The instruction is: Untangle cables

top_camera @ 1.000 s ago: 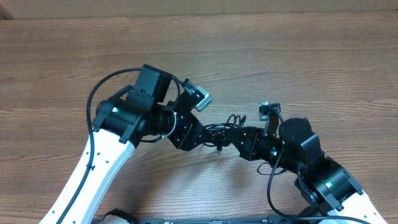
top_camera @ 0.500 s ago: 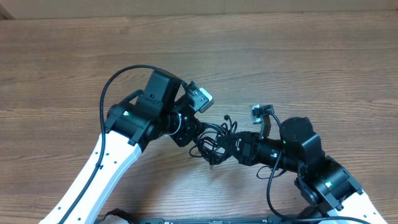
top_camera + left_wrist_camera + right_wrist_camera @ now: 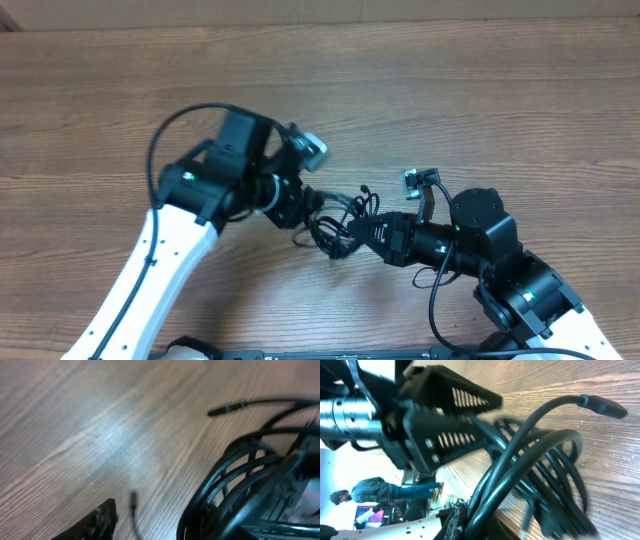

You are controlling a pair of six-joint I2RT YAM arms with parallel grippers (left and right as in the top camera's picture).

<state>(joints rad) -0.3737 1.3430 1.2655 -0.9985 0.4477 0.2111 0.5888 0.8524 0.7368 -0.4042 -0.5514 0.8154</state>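
Closely, left gripper (image 3: 308, 207) and right gripper (image 3: 371, 232) flank cables (image 3: 338, 228) above table (image 3: 500, 100).

The cables (image 3: 338, 226) are thin black cords, bunched in overlapping loops above the table (image 3: 500, 100). One plug end (image 3: 225, 409) pokes free. The motion-blurred bundle appears knotted.

The desk (image 3: 480, 90) is smooth wood grain with a faint sheen; the cables (image 3: 338, 228) look like glossy black rubber; arm shell (image 3: 150, 270) at seven o'clock, white plastic.
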